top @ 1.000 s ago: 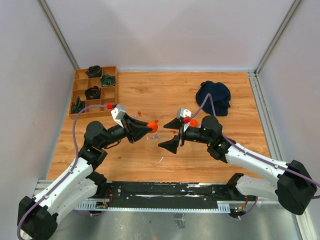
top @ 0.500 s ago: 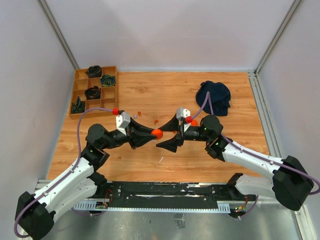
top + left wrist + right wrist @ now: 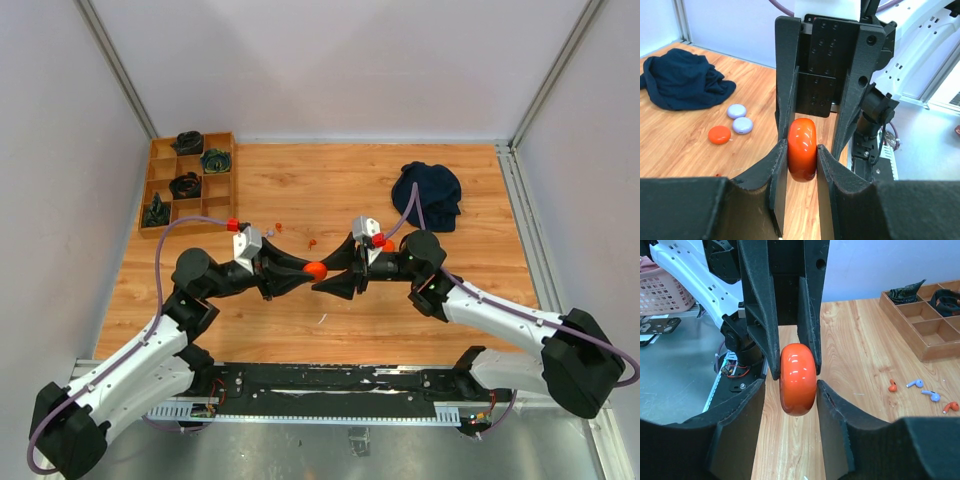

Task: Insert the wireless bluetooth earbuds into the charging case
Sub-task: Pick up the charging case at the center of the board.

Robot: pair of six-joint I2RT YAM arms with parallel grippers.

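left gripper (image 3: pixel 801 165) clamped on orange-red charging case (image 3: pixel 802 145), right gripper (image 3: pixel 790 395) jaws apart straddling it, earbuds (image 3: pixel 914 383) on worktop (image 3: pixel 865 350)

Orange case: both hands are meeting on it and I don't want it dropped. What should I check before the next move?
1. Left hand clamped on the orange case: ok.
2. Right hand gripping the case: not ok, a gap shows on one side.
3. Case lid open for loading: not ok, it looks closed.
4. Earbuds in sight: ok, four lie loose on the table.
5. Earbuds clear of both hands: ok.
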